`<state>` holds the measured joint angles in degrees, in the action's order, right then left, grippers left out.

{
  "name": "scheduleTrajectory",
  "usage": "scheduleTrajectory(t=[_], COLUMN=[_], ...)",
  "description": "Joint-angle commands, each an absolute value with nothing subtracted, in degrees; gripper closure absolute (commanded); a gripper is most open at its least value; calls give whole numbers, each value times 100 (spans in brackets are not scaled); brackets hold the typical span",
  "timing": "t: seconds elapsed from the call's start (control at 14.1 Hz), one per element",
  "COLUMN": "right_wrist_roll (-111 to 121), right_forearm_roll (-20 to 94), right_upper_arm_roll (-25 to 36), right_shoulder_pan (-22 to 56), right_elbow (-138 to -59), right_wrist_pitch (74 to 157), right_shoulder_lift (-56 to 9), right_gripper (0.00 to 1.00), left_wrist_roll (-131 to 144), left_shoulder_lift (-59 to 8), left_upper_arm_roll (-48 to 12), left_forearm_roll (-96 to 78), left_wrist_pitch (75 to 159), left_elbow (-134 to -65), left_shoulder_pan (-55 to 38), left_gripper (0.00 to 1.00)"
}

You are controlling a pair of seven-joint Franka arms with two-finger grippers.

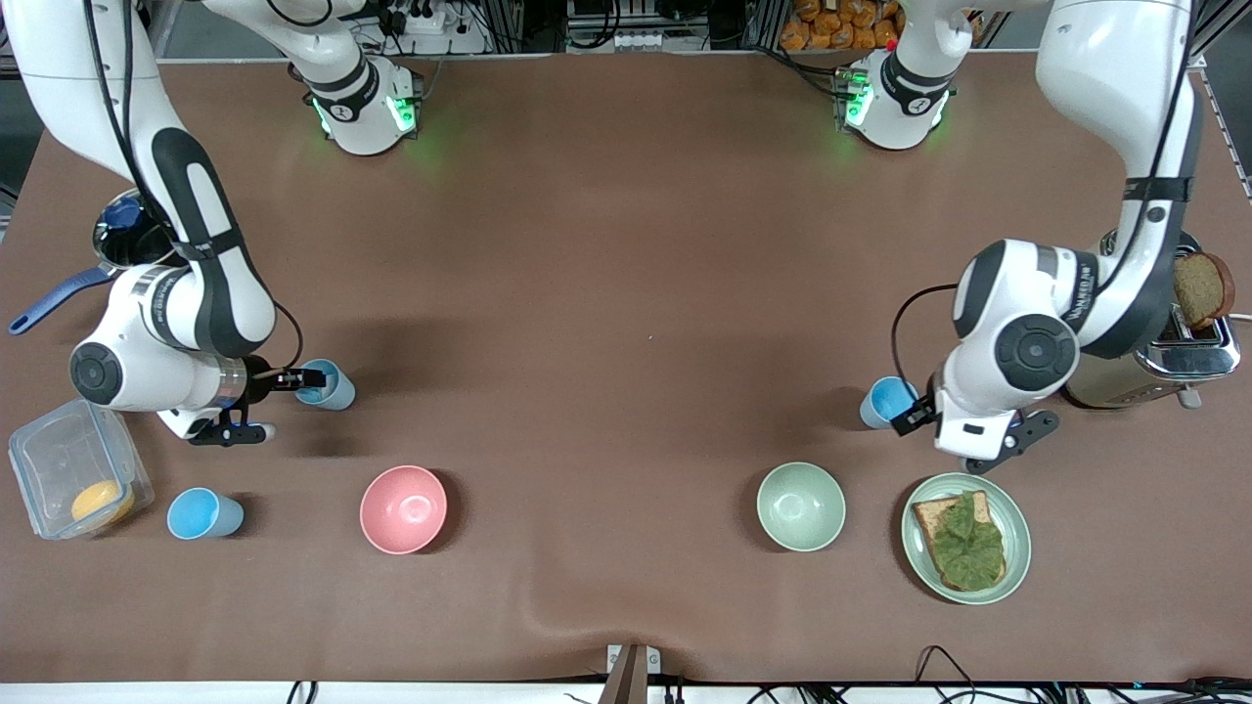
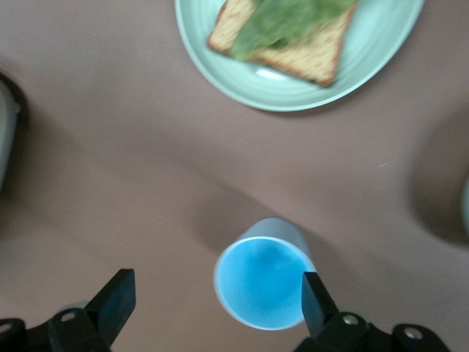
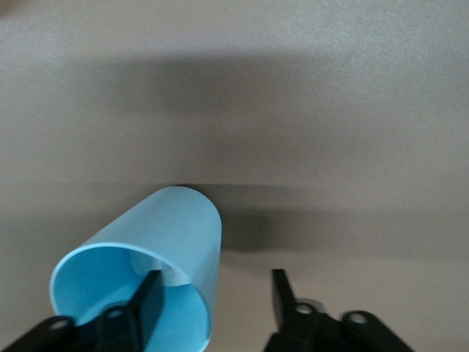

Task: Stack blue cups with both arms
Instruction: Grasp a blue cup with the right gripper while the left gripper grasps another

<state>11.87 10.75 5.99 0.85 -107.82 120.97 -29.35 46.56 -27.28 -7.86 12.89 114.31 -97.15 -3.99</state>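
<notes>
Three light-blue cups stand on the brown table. One cup (image 1: 328, 384) is toward the right arm's end. My right gripper (image 1: 293, 383) is open at it, with one finger inside the rim and the other outside, so the cup wall (image 3: 168, 235) sits between the fingers of the right gripper (image 3: 216, 282). A second cup (image 1: 888, 401) stands toward the left arm's end. My left gripper (image 1: 910, 416) is open and high over it. In the left wrist view that cup appears between the left gripper's fingers, close to one finger. A third cup (image 1: 203, 513) stands alone, nearer the camera.
A pink bowl (image 1: 403, 508) and a pale green bowl (image 1: 800, 506) stand nearer the camera. A green plate (image 1: 1012, 508) with toast and lettuce lies beside the left gripper. A toaster (image 1: 1188, 357), a clear box (image 1: 59, 460) and a pot (image 1: 122, 235) are at the table's ends.
</notes>
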Motion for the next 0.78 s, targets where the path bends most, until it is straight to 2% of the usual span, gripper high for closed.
scheduleTrajectory(t=[0.0,0.28,0.64,0.71], right_wrist_roll=[1292,1283,1230,1222], right_forearm_roll=[1213,1213,1213,1222], right_upper_arm_roll=[580,580,571,563], right_shoulder_pan=[44,149,149,141], right_elbow=[-10679,-10521,-9968,-9854], right_wrist_pitch=[12006,11892,10858,10593], right_shoulder_lift=[-2918,-2901,-2830,-2769], right_gripper=[100,100,100,100], left_wrist_roll=[4553,4518,4518,4526], left_shoulder_lift=[-2961,-3269,-3480,-3472], left_upper_arm_roll=[-817,-817,-817,-817], left_forearm_roll=[1318,1327,1327,1318], left_wrist_pitch=[11443,11496,11522,11618], left_elbow=[-9800,-9765,-9730,-9721], left_shoulder_pan=[-395,-396,-439,-431], left_gripper=[0,0,0,31])
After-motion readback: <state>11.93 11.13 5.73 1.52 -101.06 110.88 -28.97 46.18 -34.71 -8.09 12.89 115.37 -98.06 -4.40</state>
